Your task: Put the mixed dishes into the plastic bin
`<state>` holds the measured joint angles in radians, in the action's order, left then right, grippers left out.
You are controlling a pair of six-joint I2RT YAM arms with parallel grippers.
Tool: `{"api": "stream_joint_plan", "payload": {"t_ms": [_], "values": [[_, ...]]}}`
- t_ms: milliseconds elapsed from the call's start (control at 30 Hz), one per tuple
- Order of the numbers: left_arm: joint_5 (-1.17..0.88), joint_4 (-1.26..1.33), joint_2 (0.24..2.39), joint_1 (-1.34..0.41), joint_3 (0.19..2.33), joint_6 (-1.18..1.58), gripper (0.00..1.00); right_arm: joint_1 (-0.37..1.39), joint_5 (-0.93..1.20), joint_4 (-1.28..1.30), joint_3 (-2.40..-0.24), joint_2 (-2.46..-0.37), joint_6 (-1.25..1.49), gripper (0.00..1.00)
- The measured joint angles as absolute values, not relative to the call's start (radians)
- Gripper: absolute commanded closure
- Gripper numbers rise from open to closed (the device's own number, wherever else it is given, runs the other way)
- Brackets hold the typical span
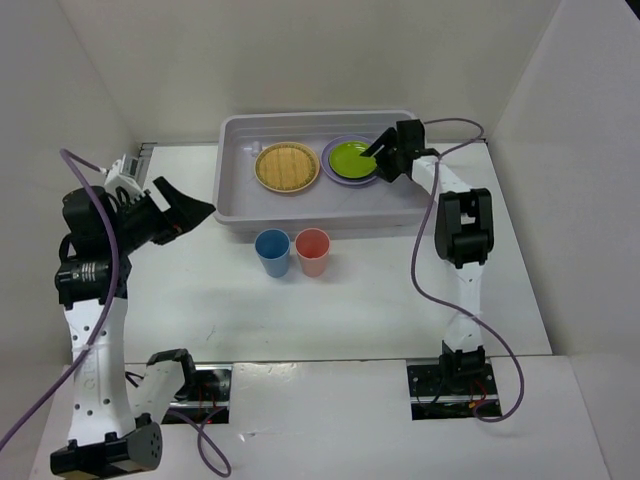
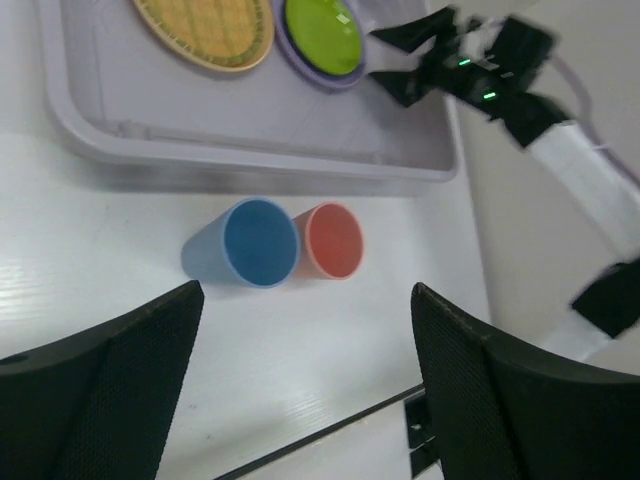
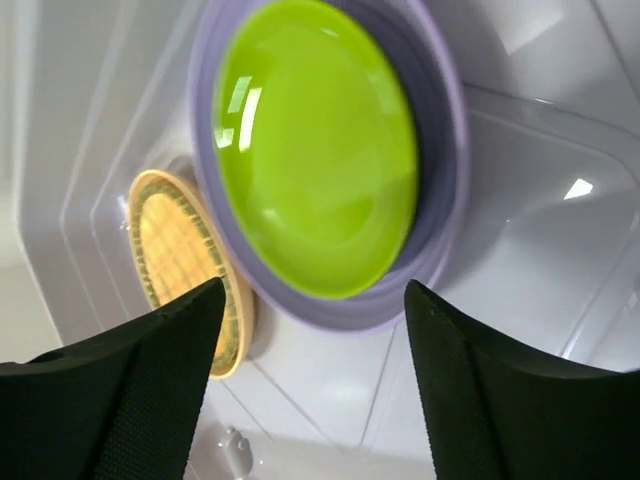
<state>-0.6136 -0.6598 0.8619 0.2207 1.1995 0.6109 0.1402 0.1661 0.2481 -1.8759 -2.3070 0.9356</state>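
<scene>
The plastic bin [image 1: 235, 205] stands at the back of the table. Inside it lie the woven yellow-brown disc [image 1: 286, 166] and a lime green plate [image 1: 352, 157] stacked on a lilac plate [image 1: 333, 168]. A blue cup [image 1: 272, 252] and a coral-red cup [image 1: 313, 250] stand side by side on the table just in front of the bin. My right gripper [image 1: 383, 152] is open and empty above the right side of the green plate [image 3: 315, 150]. My left gripper [image 1: 195, 212] is open and empty, left of the bin, facing the cups [image 2: 258, 243]. Black and pale orange plates are out of view.
White walls close in the table on the left, back and right. A small white fixture [image 1: 128, 165] sits at the back left. The right arm's cable [image 1: 430, 270] hangs beside its upright link. The arm bases [image 1: 445, 385] sit at the near edge.
</scene>
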Motion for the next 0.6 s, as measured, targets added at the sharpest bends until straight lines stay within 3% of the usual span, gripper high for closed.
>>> {"api": "stream_joint_plan", "payload": {"t_ms": [100, 167, 233, 267, 333, 400, 600], "values": [[-0.546, -0.669, 0.894, 0.174, 1.169, 0.573, 0.22, 0.156, 0.133, 0.290, -1.876, -2.222, 0.883, 0.20], [-0.494, -0.668, 0.920, 0.132, 1.139, 0.559, 0.48, 0.182, 0.103, 0.311, -1.876, -2.142, 0.839, 0.19], [-0.435, -0.664, 0.967, 0.074, 1.107, 0.549, 0.62, 0.222, 0.085, 0.321, -1.871, -2.041, 0.799, 0.19], [-0.406, -0.662, 0.993, 0.042, 1.097, 0.550, 0.60, 0.248, 0.080, 0.319, -1.858, -1.977, 0.781, 0.19], [-0.337, -0.657, 1.058, -0.039, 1.085, 0.544, 0.34, 0.287, 0.078, 0.297, -1.803, -1.851, 0.757, 0.19], [-0.277, -0.643, 1.134, -0.120, 1.084, 0.542, 0.24, 0.320, 0.091, 0.260, -1.710, -1.711, 0.738, 0.19], [-0.084, -0.624, 1.362, -0.308, 1.121, 0.546, 0.23, 0.329, 0.100, 0.244, -1.611, -1.513, 0.686, 0.18]]}}
